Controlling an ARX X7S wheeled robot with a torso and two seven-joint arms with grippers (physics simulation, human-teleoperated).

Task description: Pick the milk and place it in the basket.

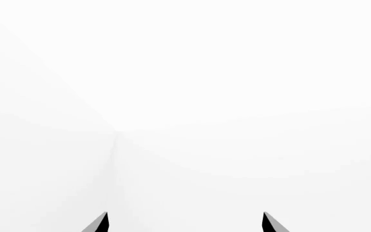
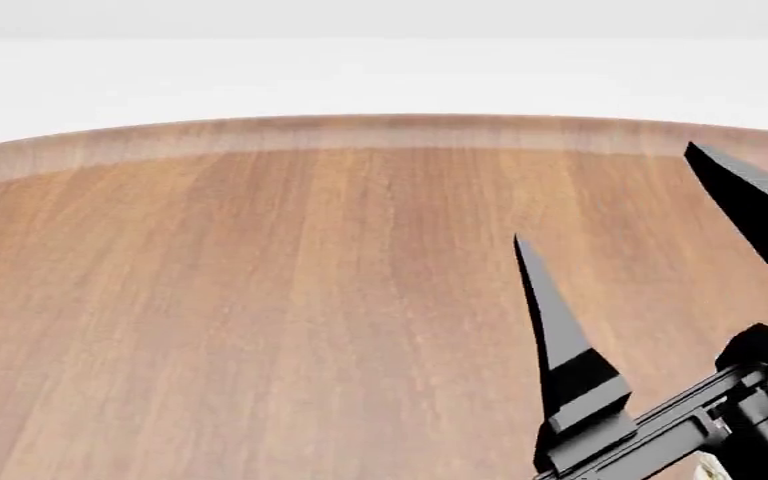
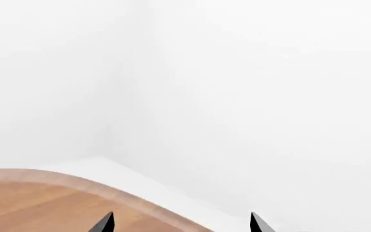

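Note:
The milk doesn't show in any view, and only a small piece of the basket shows, behind my right arm in the head view. In the head view my right gripper (image 2: pixel 603 194) is raised above the wooden table (image 2: pixel 251 300) at the right, open, with nothing between its two black fingers (image 2: pixel 564 350). The right wrist view has the same gripper (image 3: pixel 181 215) open, its tips spread over the table's curved far edge (image 3: pixel 76 186). My left gripper (image 1: pixel 185 213) appears only in the left wrist view, open and empty, facing plain white walls. The left arm is outside the head view.
The round table's far rim (image 2: pixel 357 130) curves across the head view, with white floor and wall behind it. A wall corner (image 3: pixel 134 96) stands beyond the table in the right wrist view.

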